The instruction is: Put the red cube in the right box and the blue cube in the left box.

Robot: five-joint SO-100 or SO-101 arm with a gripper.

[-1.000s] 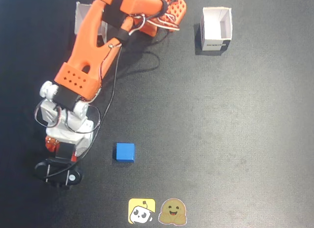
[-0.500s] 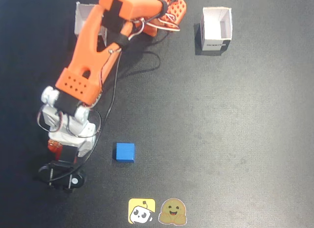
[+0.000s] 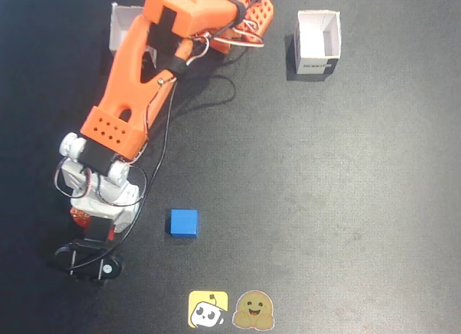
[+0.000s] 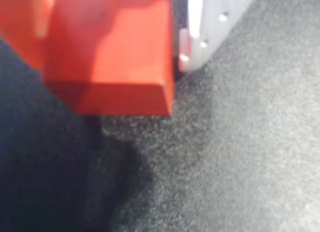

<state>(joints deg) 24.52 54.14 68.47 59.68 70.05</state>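
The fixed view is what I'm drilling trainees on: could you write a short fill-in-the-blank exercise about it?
1. In the fixed view, the blue cube lies to the ____ of the gripper.
2. The wrist view shows the jaws clamped on the ____ cube.
3. The white box at the top right holds ____ cubes.
4. Both stickers lie ____ the blue cube.

Missing words: right; red; no; below

fixed view: straight down on whole mat (image 3: 346, 175), far | wrist view: close, low over mat | shared: red cube (image 4: 112, 52) near mat's left edge
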